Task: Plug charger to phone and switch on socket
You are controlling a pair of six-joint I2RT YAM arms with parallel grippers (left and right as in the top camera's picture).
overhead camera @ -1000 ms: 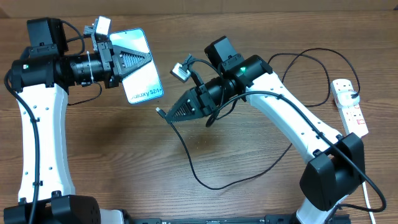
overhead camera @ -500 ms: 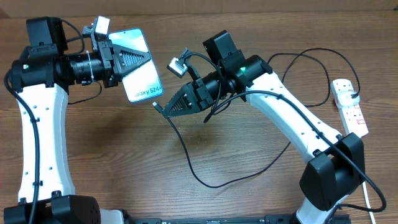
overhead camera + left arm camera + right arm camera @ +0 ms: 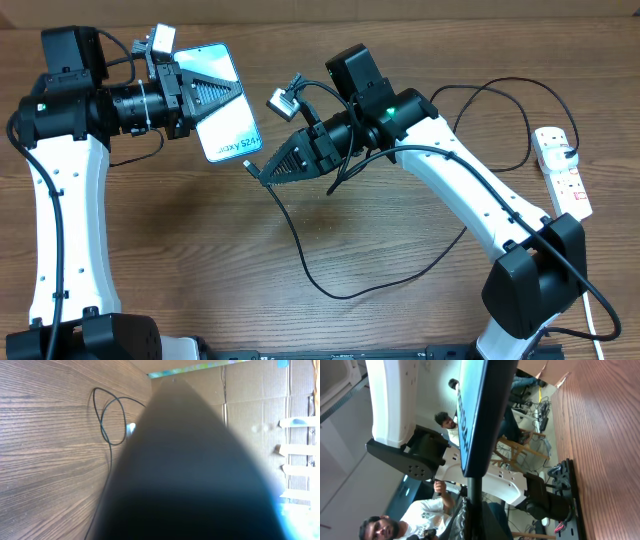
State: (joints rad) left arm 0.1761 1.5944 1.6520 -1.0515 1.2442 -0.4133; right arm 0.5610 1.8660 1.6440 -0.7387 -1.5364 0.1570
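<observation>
Left wrist view is mostly dark blur, its fingers unreadable. Overhead, left gripper [image 3: 236, 92] clamps the one phone [image 3: 232, 140] aloft; right gripper [image 3: 266, 177] pinches the one charger [image 3: 300, 262], tip at the phone's lower end. One socket [image 3: 565, 172] lies far right.

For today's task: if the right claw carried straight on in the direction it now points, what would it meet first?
Most likely the lower end of the slim blue-screened phone, held in the left claw. The right claw points there, black charger plug leading; depth is unclear.

"Galaxy S24" on the phone [image 3: 228, 135] screen, nothing else legible
</observation>
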